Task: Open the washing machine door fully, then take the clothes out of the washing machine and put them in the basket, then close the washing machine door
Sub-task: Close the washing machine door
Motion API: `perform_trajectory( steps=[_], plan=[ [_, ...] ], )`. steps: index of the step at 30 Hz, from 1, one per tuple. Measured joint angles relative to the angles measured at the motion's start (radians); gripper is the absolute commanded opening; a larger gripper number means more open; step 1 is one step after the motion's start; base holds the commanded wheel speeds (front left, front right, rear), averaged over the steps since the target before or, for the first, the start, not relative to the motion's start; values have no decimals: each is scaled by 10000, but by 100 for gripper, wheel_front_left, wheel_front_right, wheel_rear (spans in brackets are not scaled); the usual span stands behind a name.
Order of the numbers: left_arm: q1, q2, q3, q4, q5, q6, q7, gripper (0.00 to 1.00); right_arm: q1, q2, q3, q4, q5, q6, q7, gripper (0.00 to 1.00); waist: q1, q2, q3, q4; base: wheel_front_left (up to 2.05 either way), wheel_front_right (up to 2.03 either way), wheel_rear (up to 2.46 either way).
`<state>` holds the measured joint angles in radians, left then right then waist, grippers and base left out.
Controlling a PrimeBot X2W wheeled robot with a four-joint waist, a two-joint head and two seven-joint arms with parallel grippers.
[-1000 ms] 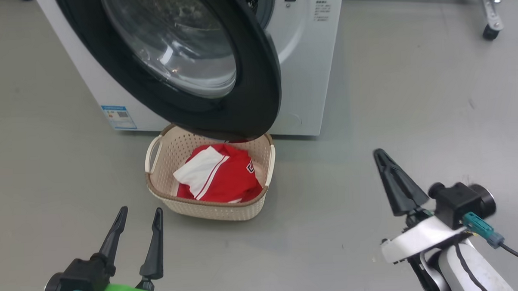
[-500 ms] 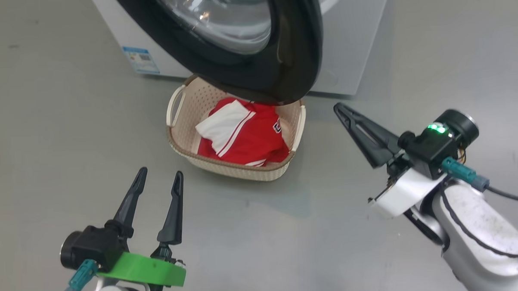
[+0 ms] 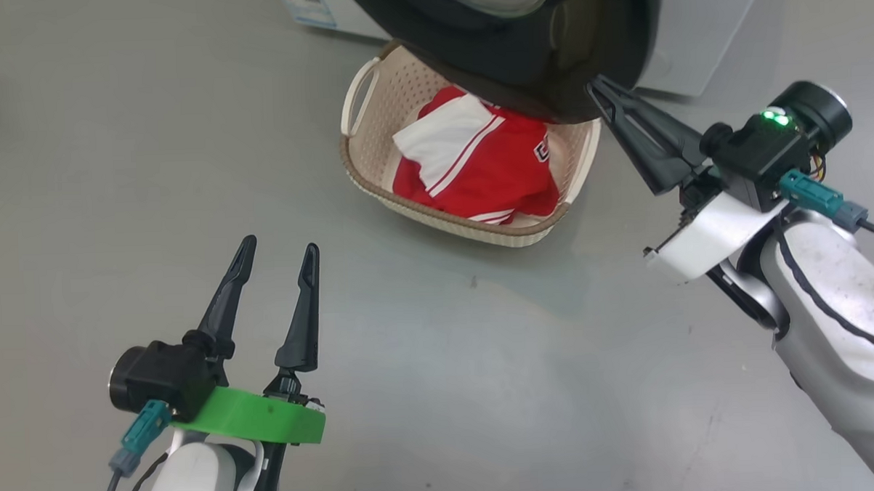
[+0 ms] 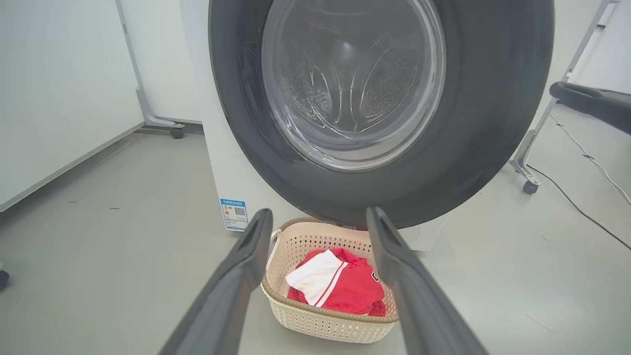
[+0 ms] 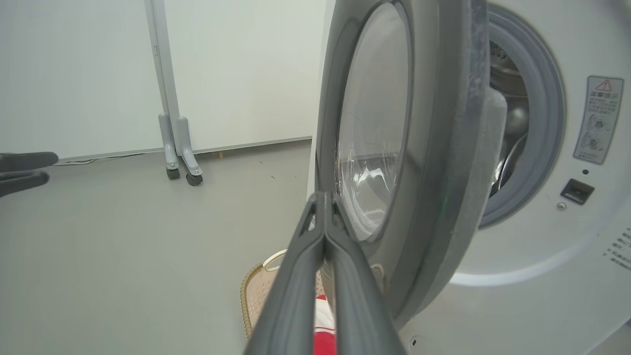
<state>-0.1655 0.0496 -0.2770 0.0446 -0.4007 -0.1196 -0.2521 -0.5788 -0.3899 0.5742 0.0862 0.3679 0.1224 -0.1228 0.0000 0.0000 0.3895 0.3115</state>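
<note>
The washing machine door (image 3: 533, 75) hangs open over the basket (image 3: 465, 223), its black rim and glass bowl (image 4: 352, 84) facing me. Red and white clothes (image 3: 485, 164) lie inside the cream basket on the floor in front of the white washing machine (image 5: 542, 271). My right gripper (image 3: 595, 87) is shut and empty, its tips close against the door's lower right edge; in the right wrist view the tips (image 5: 323, 197) point at the door's outer face (image 5: 443, 148). My left gripper (image 3: 277, 255) stands open and empty over the floor, short of the basket (image 4: 325, 320).
A grey rubber ring (image 5: 547, 148) and steel drum show behind the open door. White panels on castered feet (image 5: 180, 167) stand to the left, and another castered frame (image 4: 530, 185) with a cable on the floor stands to the right. Bare grey floor surrounds the basket.
The head camera has tilted down and shifted, sliding the machine and basket up the view. My right gripper, still shut, has moved up to the door's lower edge. The left gripper stays open.
</note>
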Motion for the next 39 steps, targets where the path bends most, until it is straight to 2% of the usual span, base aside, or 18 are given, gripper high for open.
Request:
perform_trajectory(
  steps=[6,14,25,39],
  plan=[
    [-90,-29,35,102,0,-2,0,100,-630,-226,255,295,136,0,0,0,0,0,506,373,0,0,0],
    [-309,-84,31,198,0,-4,0,100,-1249,-437,82,874,199,0,-211,0,0,0,977,682,0,0,0],
    [-466,-115,13,215,0,-6,0,100,-2020,-548,-244,1331,562,84,-370,0,0,0,1365,647,0,0,0],
    [-1024,-165,-199,81,-125,-12,-2,100,-3386,-1106,-589,1722,706,84,-364,0,0,0,2150,652,0,0,0]
  ],
)
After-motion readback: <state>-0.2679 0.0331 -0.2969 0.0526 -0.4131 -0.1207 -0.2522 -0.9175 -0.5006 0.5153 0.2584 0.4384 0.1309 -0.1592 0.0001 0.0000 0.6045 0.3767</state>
